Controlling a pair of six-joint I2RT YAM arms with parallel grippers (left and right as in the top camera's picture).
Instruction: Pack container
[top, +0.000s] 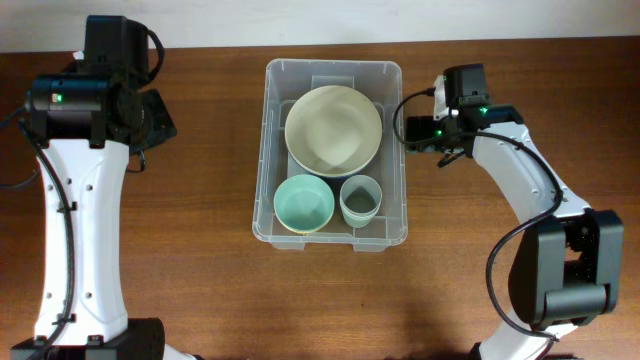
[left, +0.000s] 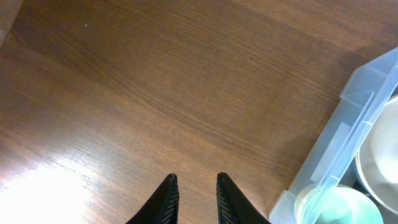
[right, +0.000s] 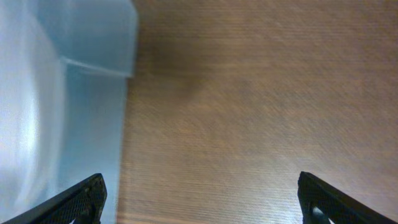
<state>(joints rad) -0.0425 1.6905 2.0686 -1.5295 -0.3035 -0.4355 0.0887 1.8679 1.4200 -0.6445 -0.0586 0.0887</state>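
Overhead view shows the clear box in the middle of the table, between the two arms. The left gripper is at 9 o'clock from the box. Its fingers are pulled close, with only a thin gap, and pinch nothing. The right gripper is at 3 o'clock, spread wide and empty, just beside the box wall. That could go wrong: if that arm swings toward 9 o'clock, it may bump the box and push it away. Inside there are three things: one big cream bowl at 12 o'clock, one small green bowl at 7 o'clock, and one grey cup at 5 o'clock.
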